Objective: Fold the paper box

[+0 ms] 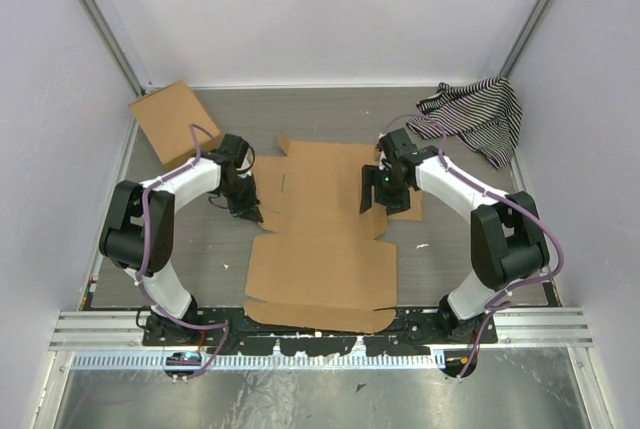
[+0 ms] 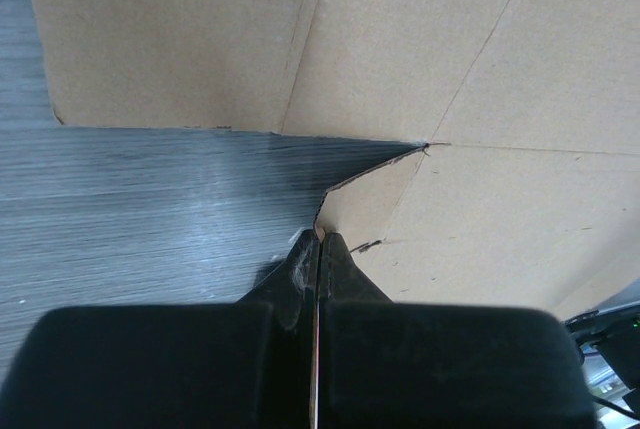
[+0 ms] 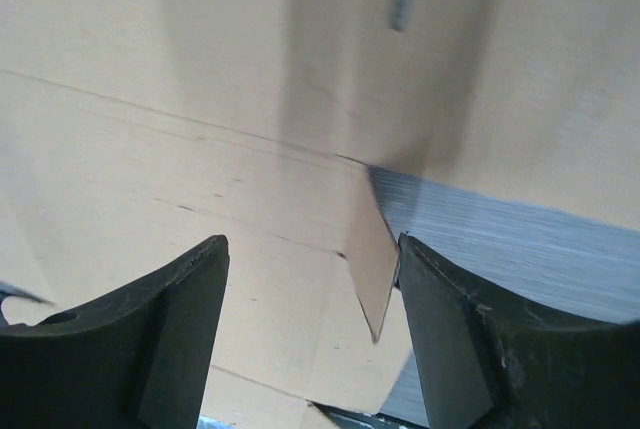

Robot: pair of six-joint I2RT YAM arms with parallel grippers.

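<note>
The paper box (image 1: 325, 229) lies unfolded and flat in the middle of the table, a brown creased sheet with flaps. My left gripper (image 1: 253, 217) is shut at the sheet's left edge. In the left wrist view its closed fingertips (image 2: 320, 240) pinch the corner of a small tab (image 2: 365, 211). My right gripper (image 1: 383, 199) hovers open over the sheet's right side. In the right wrist view its fingers (image 3: 190, 289) straddle the cardboard (image 3: 200, 99), and a small pointed tab (image 3: 372, 274) stands up against the inner face of the right finger.
A smaller plain cardboard rectangle (image 1: 172, 121) lies at the back left. A black-and-white striped cloth (image 1: 478, 114) is bunched at the back right. Walls close in the grey table (image 1: 200, 249) on three sides, and a metal rail (image 1: 320, 327) runs along the front.
</note>
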